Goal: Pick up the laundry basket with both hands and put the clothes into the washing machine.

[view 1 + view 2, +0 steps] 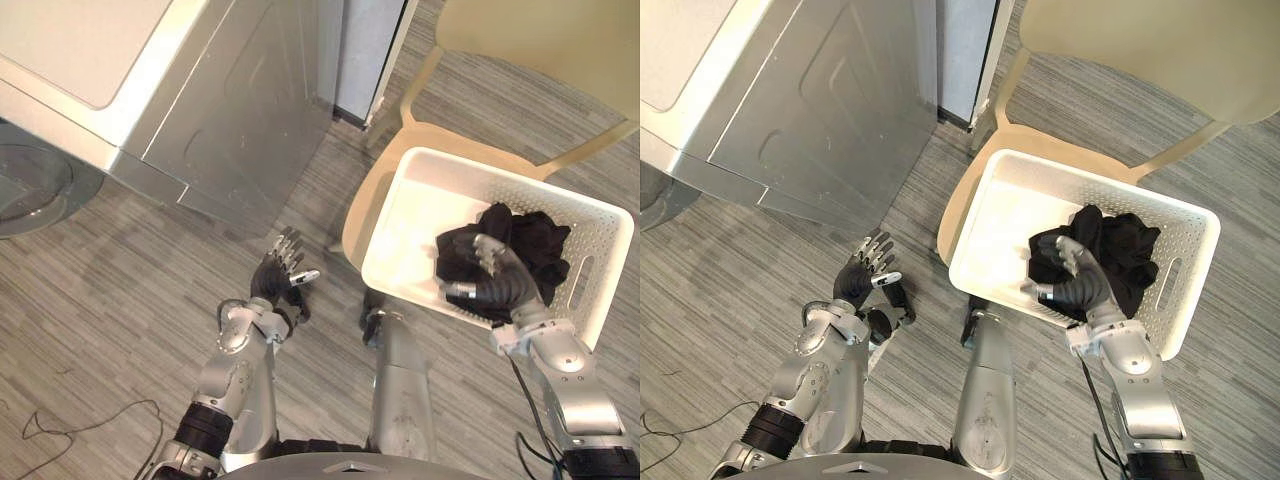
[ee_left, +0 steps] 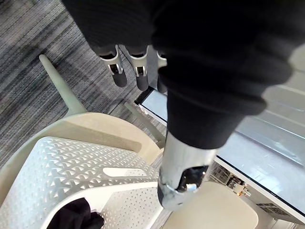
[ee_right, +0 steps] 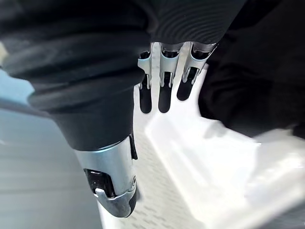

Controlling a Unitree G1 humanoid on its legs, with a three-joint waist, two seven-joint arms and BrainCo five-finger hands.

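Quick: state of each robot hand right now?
Left robot hand: open, holding nothing.
Right robot hand: open, over the black clothes in the laundry basket.

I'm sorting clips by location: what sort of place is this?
Probably a home laundry area: a silver washing machine, and a white laundry basket of dark clothes on a cream chair.

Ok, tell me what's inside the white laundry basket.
Black clothes lie heaped in the laundry basket, the right hand over them. The rest of its floor is bare. Anything under the heap is covered.
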